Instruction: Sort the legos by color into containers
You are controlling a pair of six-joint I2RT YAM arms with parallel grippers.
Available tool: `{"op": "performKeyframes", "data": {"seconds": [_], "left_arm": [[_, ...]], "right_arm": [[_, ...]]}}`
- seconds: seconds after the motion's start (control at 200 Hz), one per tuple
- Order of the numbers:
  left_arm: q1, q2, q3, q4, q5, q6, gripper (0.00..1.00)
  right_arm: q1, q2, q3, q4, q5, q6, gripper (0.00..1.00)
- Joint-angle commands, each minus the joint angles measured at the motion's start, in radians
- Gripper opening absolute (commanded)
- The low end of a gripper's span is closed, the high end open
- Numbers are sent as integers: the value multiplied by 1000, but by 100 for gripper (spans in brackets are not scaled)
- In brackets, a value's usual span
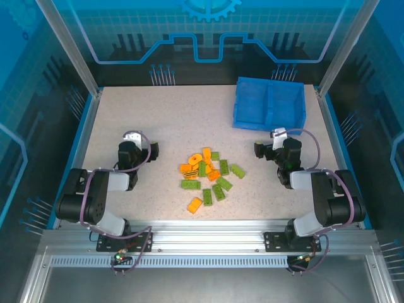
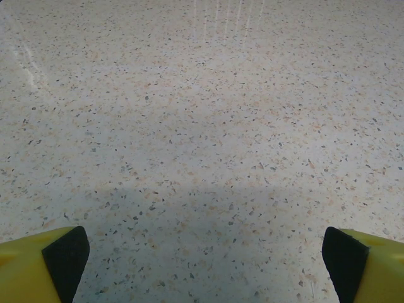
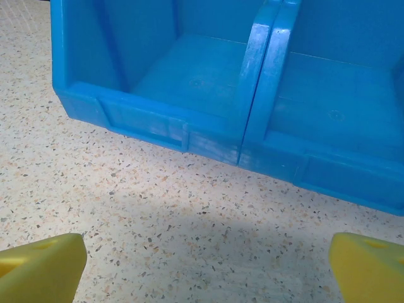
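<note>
Two robot arms sit at the near edge of a pale speckled tabletop (image 1: 158, 113), with nothing sorted yet.
The small orange and green studded plastic bricks (image 1: 207, 175) lie in a loose pile at the middle of the table, between the two arms and well apart from the shallow blue plastic bin (image 1: 270, 104) at the far right. Its two compartments, split by a raised central divider (image 3: 262, 76), look empty where the right wrist camera sees in. The left gripper (image 2: 203, 265) is spread wide over bare table, holding nothing. The right gripper (image 3: 205, 265) is also wide and empty, and faces the bin's front wall. Both seem parked aside so the pile stays unobstructed. The right arm, nearer the bin, looks better placed for drop-offs.
</note>
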Motion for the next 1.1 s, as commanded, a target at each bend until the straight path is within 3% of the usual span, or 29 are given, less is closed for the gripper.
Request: {"op": "performKeyframes", "data": {"seconds": [0.0, 0.58, 0.655, 0.765, 0.93, 1.02, 1.091], "left_arm": [[9, -9, 22, 21, 22, -10, 99], [8, -9, 20, 24, 21, -10, 99], [8, -9, 19, 25, 20, -10, 99], [8, -9, 18, 27, 21, -9, 99], [3, -19, 15, 25, 20, -2, 99], [-23, -68, 17, -12, -4, 20, 99], [-65, -172, 74, -227, -80, 12, 99]], "right_arm": [[-7, 6, 15, 4, -1, -13, 100], [-14, 1, 20, -5, -29, -12, 100], [-1, -49, 51, -110, -40, -33, 95], [50, -184, 116, -369, 138, 45, 99], [79, -369, 122, -621, 234, 162, 100], [95, -467, 201, -877, 203, 289, 100], [115, -504, 275, -1079, 137, 468, 100]]}}
